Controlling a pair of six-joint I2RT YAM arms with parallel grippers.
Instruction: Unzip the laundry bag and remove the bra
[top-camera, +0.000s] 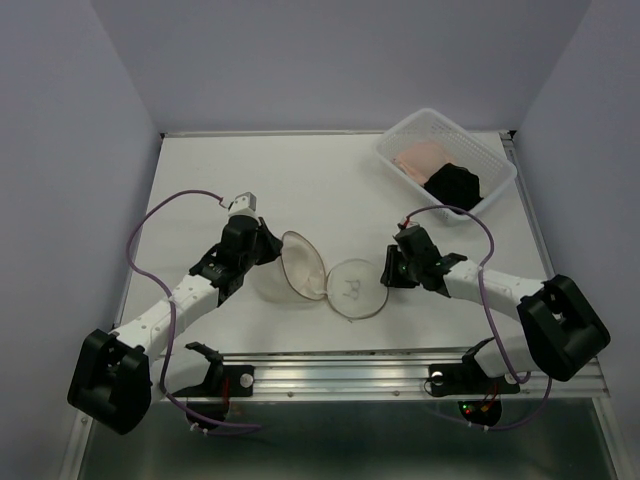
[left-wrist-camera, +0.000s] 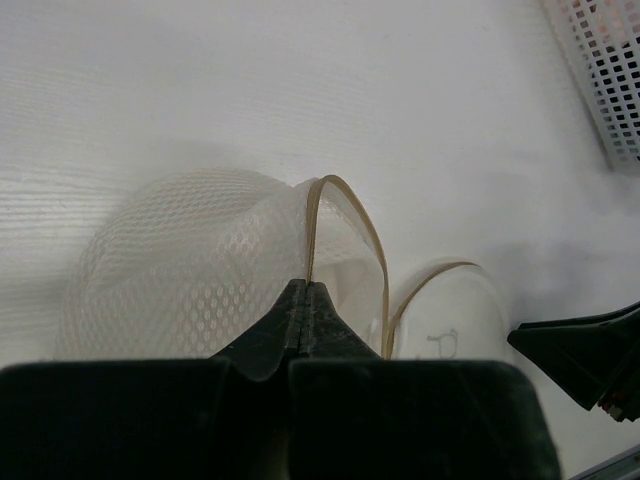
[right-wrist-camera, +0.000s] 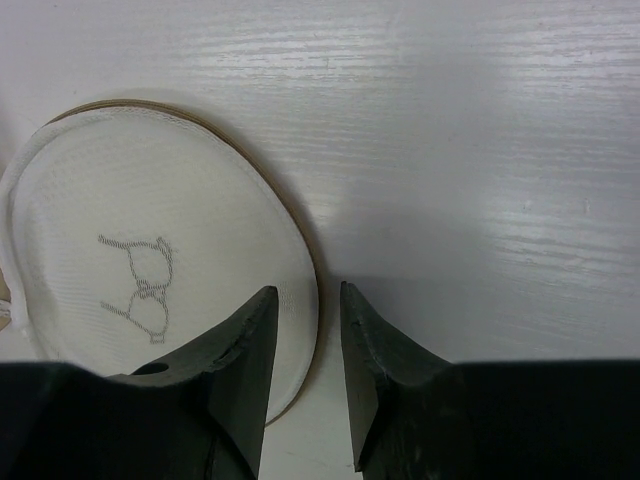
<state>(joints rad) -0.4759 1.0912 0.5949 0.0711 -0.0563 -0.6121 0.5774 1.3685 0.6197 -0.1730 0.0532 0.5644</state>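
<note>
The laundry bag (top-camera: 305, 265) lies unzipped like a clamshell at mid table. Its mesh domed half (left-wrist-camera: 190, 260) stands tilted up. Its flat face (top-camera: 355, 288) with the dark bra outline (right-wrist-camera: 140, 285) lies on the table. My left gripper (top-camera: 268, 243) is shut on the tan zipper rim (left-wrist-camera: 318, 215) of the domed half, fingertips pressed together (left-wrist-camera: 306, 285). My right gripper (top-camera: 386, 272) is open, its jaws straddling the right rim of the flat face (right-wrist-camera: 308, 292). I see no bra inside the open bag.
A white plastic basket (top-camera: 472, 142) stands at the back right, holding a pink fabric piece (top-camera: 420, 157) and a black one (top-camera: 455, 183). Its corner shows in the left wrist view (left-wrist-camera: 605, 70). White walls enclose the table; a metal rail runs along the near edge.
</note>
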